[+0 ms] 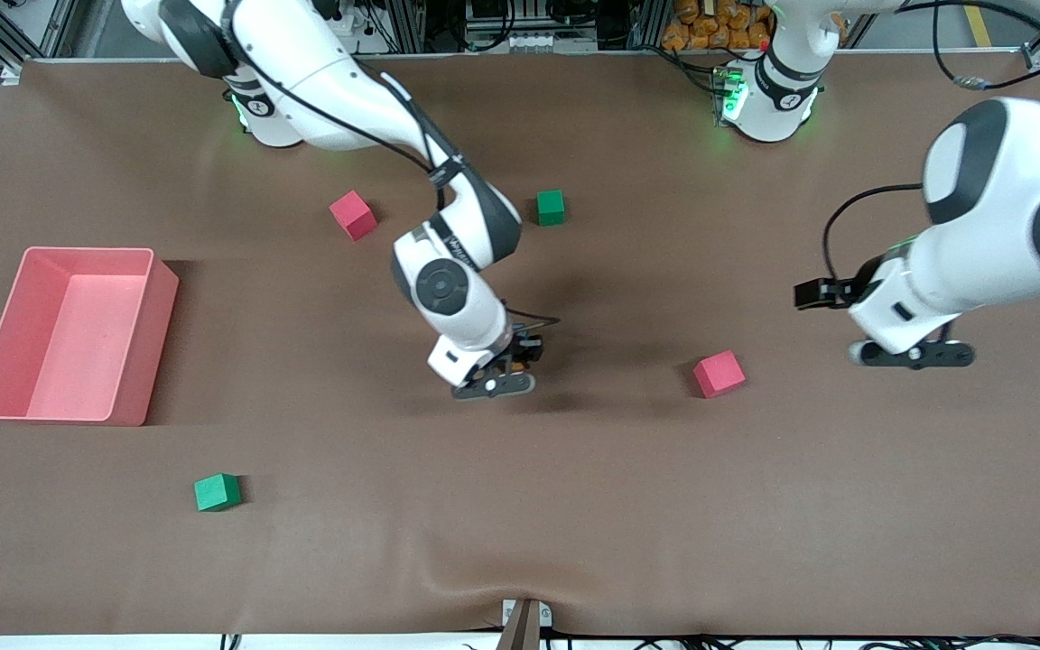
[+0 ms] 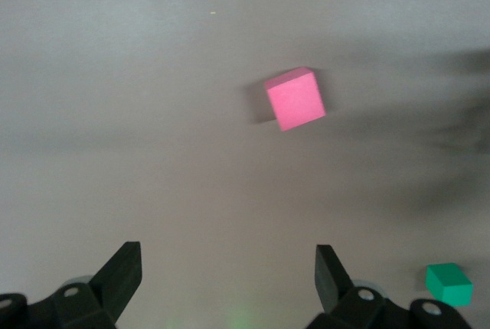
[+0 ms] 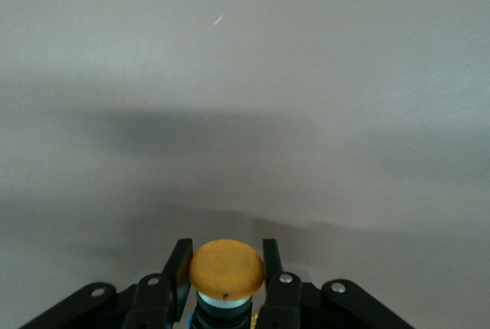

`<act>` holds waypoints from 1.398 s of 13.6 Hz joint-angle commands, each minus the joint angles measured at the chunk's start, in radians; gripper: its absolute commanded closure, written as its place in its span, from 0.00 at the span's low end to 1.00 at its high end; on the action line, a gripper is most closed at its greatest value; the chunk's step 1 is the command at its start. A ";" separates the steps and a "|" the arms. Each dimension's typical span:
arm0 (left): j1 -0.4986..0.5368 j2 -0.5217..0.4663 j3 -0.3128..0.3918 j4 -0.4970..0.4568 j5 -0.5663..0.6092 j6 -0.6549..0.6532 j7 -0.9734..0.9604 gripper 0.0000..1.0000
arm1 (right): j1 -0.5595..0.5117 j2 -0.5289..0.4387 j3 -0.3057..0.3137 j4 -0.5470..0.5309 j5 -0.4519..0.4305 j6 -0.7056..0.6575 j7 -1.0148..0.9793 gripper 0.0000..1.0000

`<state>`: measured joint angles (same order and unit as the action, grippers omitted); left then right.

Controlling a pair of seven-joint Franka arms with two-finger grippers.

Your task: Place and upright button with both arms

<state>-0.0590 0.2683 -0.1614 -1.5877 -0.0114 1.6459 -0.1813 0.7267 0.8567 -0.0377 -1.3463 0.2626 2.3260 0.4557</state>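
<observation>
The right gripper (image 3: 227, 275) pinched the button (image 3: 227, 269) over mid-table, apparently just above the cloth; it should lower gently, cap upward. The left gripper (image 2: 228, 275) was moving, spread, high over the table.

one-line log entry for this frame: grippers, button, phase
right gripper: shut on button, over mid-table | left gripper: open, empty, moving high over the table | phase: button held, not yet placed

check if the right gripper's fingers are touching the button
Touching. In the right wrist view the right gripper has a finger pressed against each side of the button, with no gap.
</observation>
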 commanded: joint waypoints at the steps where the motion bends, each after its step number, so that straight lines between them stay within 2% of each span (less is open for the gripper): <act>1: -0.053 0.063 0.000 0.025 -0.013 0.025 -0.046 0.00 | 0.028 0.065 -0.016 0.061 0.018 0.033 0.043 1.00; 2: -0.074 0.090 0.000 0.043 -0.013 0.026 -0.067 0.00 | 0.040 0.071 -0.016 0.064 0.018 0.036 0.070 1.00; 3: -0.094 0.115 0.000 0.061 -0.021 0.028 -0.095 0.00 | 0.045 0.073 -0.016 0.064 0.017 0.036 0.075 0.79; 4: -0.104 0.136 0.000 0.069 -0.048 0.029 -0.118 0.00 | 0.046 0.074 -0.016 0.062 0.011 0.035 0.075 0.23; 5: -0.107 0.156 0.000 0.078 -0.092 0.038 -0.127 0.00 | 0.060 0.074 -0.019 0.062 0.004 0.039 0.078 0.00; 9: -0.179 0.265 -0.001 0.164 -0.128 0.051 -0.130 0.00 | 0.046 0.044 -0.028 0.067 0.004 0.024 0.075 0.00; 11: -0.200 0.307 -0.003 0.198 -0.153 0.074 -0.139 0.00 | 0.004 0.013 -0.028 0.078 0.009 -0.049 0.074 0.00; 12: -0.214 0.316 -0.003 0.199 -0.153 0.096 -0.141 0.00 | -0.019 0.005 -0.030 0.116 0.007 -0.094 0.074 0.00; 14: -0.243 0.342 -0.003 0.199 -0.154 0.139 -0.145 0.00 | -0.105 -0.005 -0.027 0.179 0.010 -0.181 0.067 0.00; 16: -0.272 0.368 -0.003 0.207 -0.156 0.185 -0.164 0.00 | -0.189 -0.051 -0.017 0.194 0.013 -0.235 0.060 0.00; 19: -0.359 0.428 0.009 0.285 -0.154 0.224 -0.276 0.00 | -0.300 -0.129 -0.014 0.194 0.015 -0.333 0.008 0.00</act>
<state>-0.3563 0.6426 -0.1683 -1.3920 -0.1543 1.8682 -0.3914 0.4844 0.7865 -0.0763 -1.1380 0.2625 2.0580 0.4942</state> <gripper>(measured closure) 0.000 0.000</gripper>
